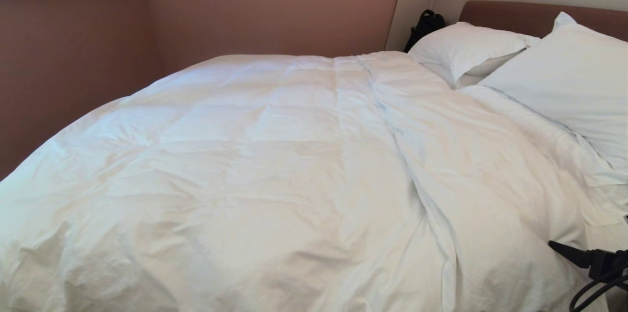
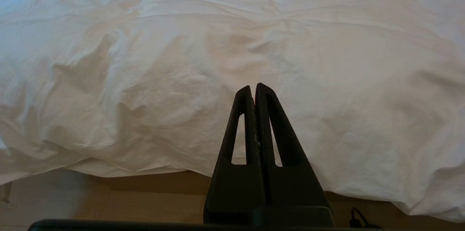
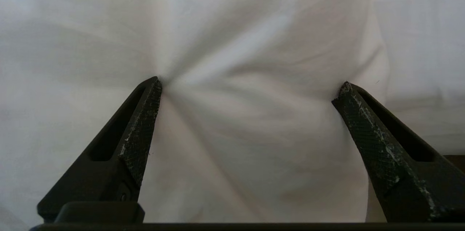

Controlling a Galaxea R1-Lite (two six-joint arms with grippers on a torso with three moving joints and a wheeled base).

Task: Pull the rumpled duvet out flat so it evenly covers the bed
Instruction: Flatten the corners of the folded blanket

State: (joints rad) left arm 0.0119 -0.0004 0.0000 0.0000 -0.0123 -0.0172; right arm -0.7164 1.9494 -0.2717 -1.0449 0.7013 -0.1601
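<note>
The white duvet (image 1: pixel 274 165) lies spread over most of the bed, puffy and creased, with a long fold running down its right part. The bed's brown headboard (image 1: pixel 510 15) shows at the far right. My right gripper (image 3: pixel 250 84) is open wide, both tips pressed into the duvet (image 3: pixel 247 133), and cloth bulges between them. One of its black fingers (image 1: pixel 569 252) shows at the lower right of the head view. My left gripper (image 2: pixel 253 87) is shut on nothing. It hangs off the bed's near side, facing the duvet's hanging edge (image 2: pixel 145 158).
Two white pillows (image 1: pixel 466 47) (image 1: pixel 574 81) lie by the headboard. A black bag (image 1: pixel 425 25) sits in the far corner beside them. A pinkish wall (image 1: pixel 73 71) runs close along the bed's far side. Wooden floor (image 2: pixel 109 202) shows under the duvet's edge.
</note>
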